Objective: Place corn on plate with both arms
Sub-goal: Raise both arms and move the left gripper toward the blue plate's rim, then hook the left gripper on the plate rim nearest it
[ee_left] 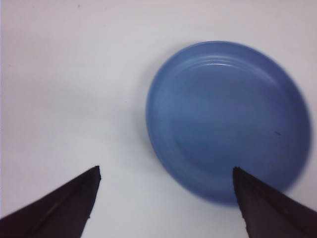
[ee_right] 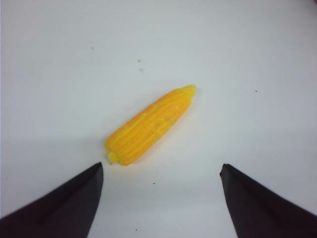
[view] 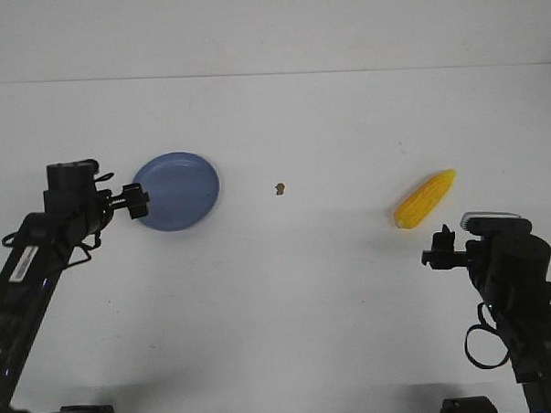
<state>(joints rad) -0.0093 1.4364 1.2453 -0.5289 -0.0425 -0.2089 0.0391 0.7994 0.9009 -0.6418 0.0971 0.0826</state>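
Observation:
The yellow-orange corn (view: 425, 199) lies on the white table at the right, its thick end toward me; it also shows in the right wrist view (ee_right: 151, 125). The periwinkle-blue plate (view: 176, 192) sits empty at the left, and fills much of the left wrist view (ee_left: 228, 121). My left gripper (view: 136, 202) is open at the plate's left rim; in the left wrist view (ee_left: 166, 171) one finger overlaps the rim. My right gripper (view: 439, 251) is open and empty just short of the corn's thick end, seen in the right wrist view (ee_right: 161, 166).
A small brown speck (view: 279, 189) lies on the table between plate and corn. The table's far edge runs across the back of the front view.

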